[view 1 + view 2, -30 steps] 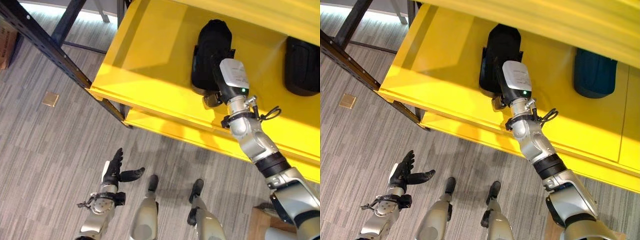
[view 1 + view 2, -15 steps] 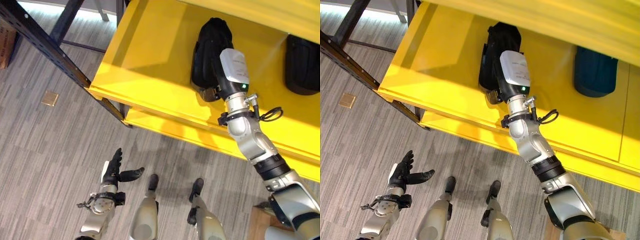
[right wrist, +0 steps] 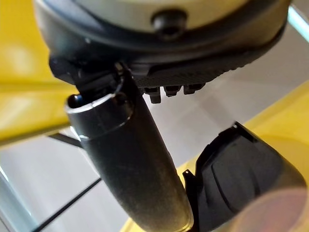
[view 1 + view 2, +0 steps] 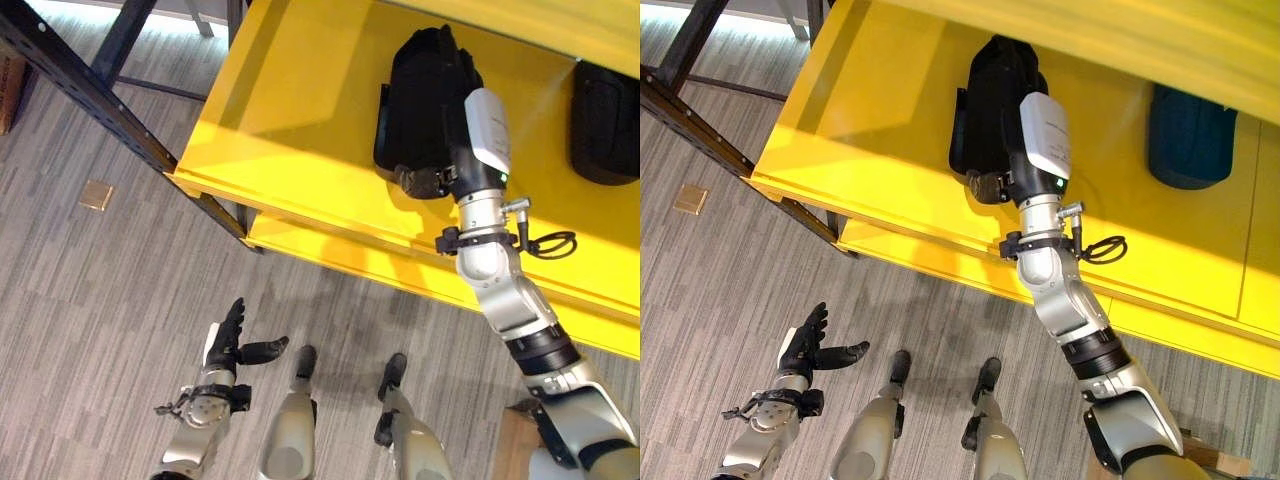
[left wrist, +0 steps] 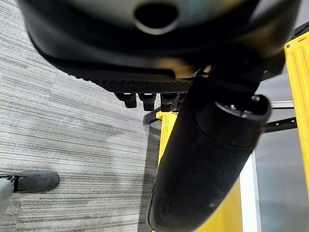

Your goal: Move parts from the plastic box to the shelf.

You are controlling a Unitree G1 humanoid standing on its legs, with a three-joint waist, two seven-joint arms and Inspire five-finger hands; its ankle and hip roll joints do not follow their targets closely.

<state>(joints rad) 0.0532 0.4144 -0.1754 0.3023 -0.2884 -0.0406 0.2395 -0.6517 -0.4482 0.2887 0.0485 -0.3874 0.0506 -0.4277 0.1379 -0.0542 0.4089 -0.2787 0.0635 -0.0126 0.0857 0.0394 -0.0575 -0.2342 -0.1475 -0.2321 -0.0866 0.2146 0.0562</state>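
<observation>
Shelf (image 4: 890, 130): yellow, on a dark frame.
Black part (image 4: 990, 100): lying on the shelf.
Right hand (image 4: 992, 182): at the black part's near end; fingers hidden.
Second dark part (image 4: 1185, 140): further right on the shelf.
Left hand (image 4: 805, 350): low above the floor, fingers straight.

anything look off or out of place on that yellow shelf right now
Nothing stands out. Two black parts lie flat on the yellow shelf: one at the right hand, another farther right. No spill or damage shows. The left hand hangs open over the floor.
</observation>
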